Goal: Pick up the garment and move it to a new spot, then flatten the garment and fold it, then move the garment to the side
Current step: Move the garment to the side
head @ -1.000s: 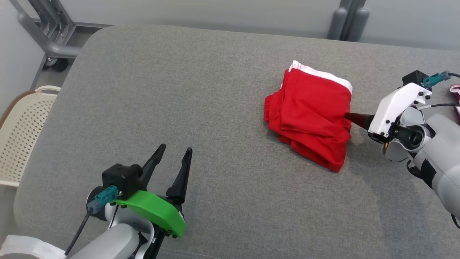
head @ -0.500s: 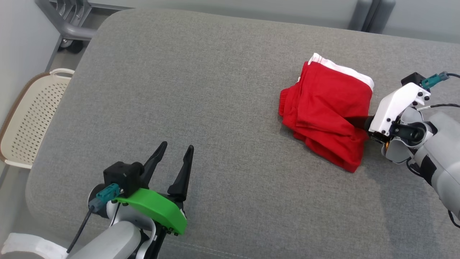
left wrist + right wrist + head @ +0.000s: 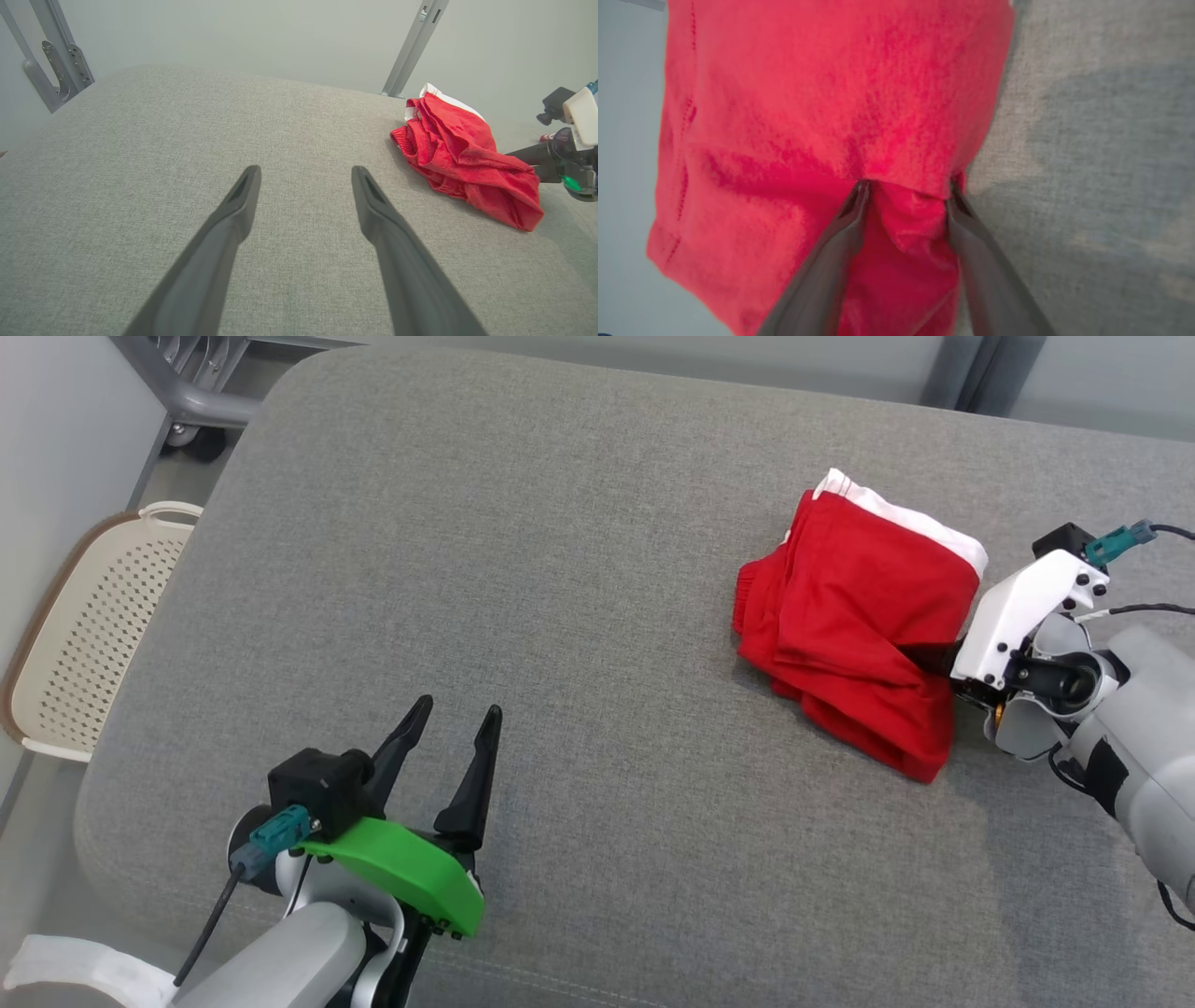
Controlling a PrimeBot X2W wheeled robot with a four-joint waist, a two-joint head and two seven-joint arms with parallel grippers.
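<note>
**Right pincer in the garment's edge**

The right pincer (image 3: 908, 186), jaws apart, straddles a fold of the red garment (image 3: 859, 607) without clamping it. The bundle lies off to the right, long axis slanting from back to front, on the bench's (image 3: 560, 569) right side. The left pincer (image 3: 459, 707), agape, stands well apart.

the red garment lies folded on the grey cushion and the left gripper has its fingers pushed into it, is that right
Not quite. It is the right gripper whose fingers are pushed into the folded red garment on the grey cushion, as the right wrist view shows. The left gripper is apart from it, open over bare cushion.
</note>
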